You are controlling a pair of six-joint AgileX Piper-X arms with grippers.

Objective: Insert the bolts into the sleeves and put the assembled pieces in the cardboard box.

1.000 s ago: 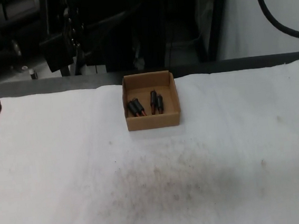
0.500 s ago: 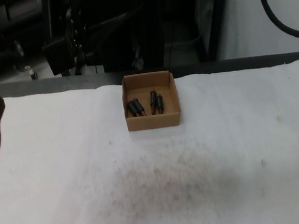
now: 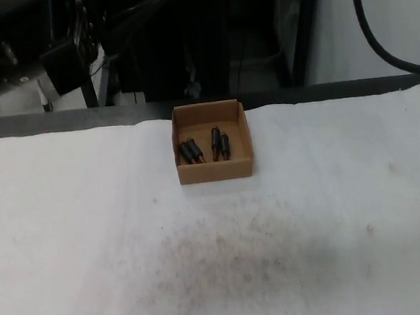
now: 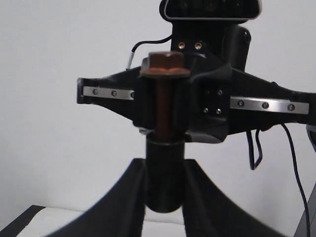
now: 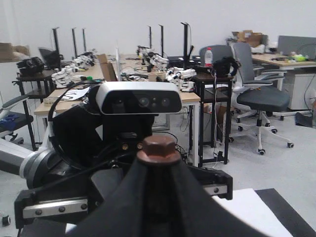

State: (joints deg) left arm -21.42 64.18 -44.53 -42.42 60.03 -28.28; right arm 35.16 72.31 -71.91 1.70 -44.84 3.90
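Left gripper clamped on black cylindrical sleeve, right gripper pinched on rusty hex-head bolt seated in it, brown cardboard box on bench holding four black assembled pieces.

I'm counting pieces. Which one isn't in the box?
The one in the left tool, bolt sticking out of its sleeve; the other four lie in the box.

black flared fingers — silver screwed rails, grey-white wrist camera.
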